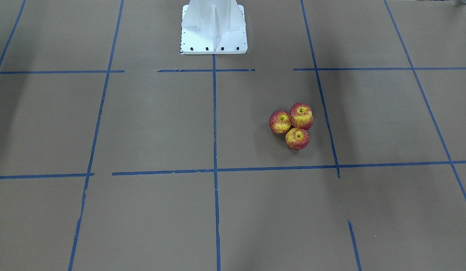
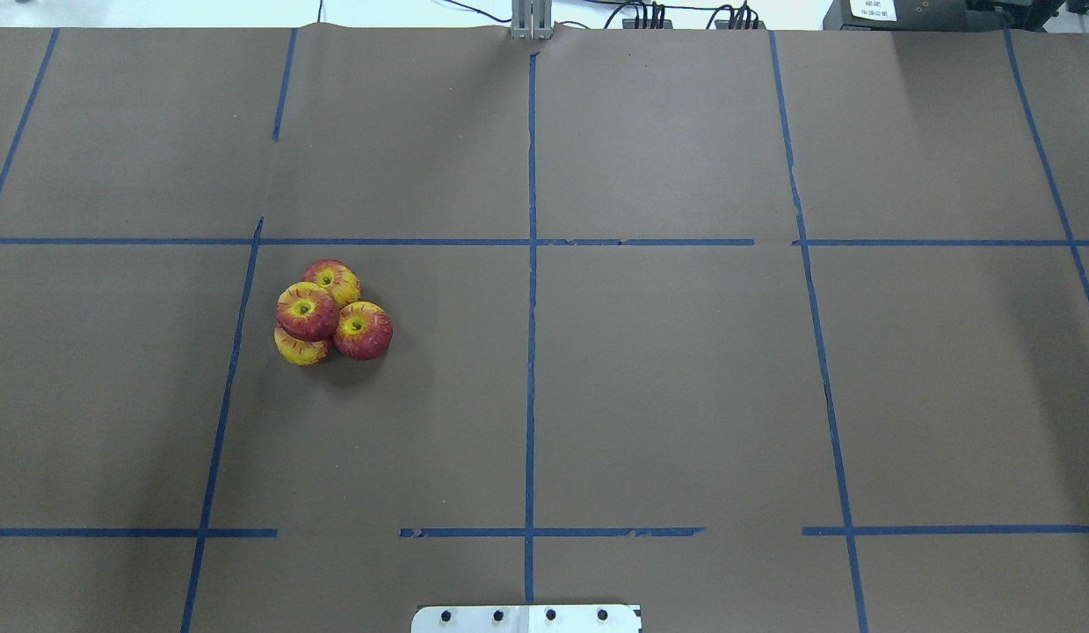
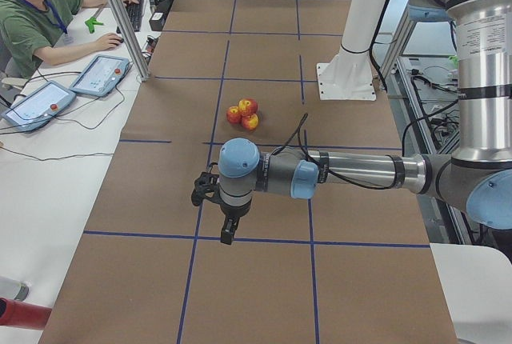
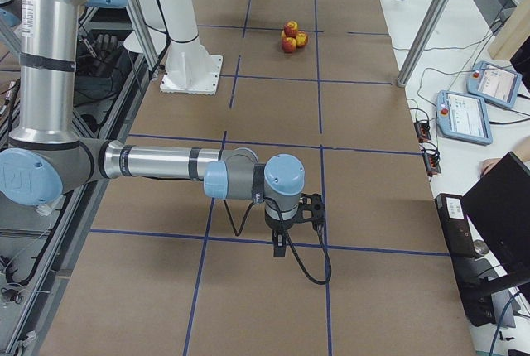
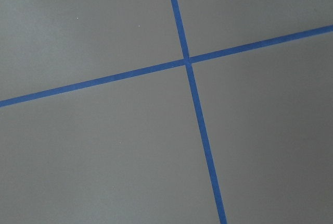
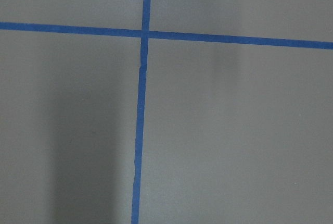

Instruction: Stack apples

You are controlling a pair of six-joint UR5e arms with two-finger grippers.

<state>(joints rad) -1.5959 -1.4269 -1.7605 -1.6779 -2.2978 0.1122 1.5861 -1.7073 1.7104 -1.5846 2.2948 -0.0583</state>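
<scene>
Four red and yellow apples sit in a tight cluster on the brown table, on my left half. In the overhead view one apple (image 2: 308,311) rests on top of the other three (image 2: 362,331), (image 2: 332,281), (image 2: 300,349). The front-facing view shows the top apple (image 1: 301,116) and two lower ones (image 1: 280,121), (image 1: 297,138). My left gripper (image 3: 227,238) hangs over the table far from the cluster (image 3: 242,114), and I cannot tell if it is open or shut. My right gripper (image 4: 279,249) is far from the cluster (image 4: 291,36), and I cannot tell its state either. Both wrist views show only table and tape.
Blue tape lines (image 2: 531,352) divide the brown table into a grid. The white robot base (image 1: 214,30) stands at the table's middle edge. An operator (image 3: 36,24) and teach pendants (image 3: 100,74) are at a side desk.
</scene>
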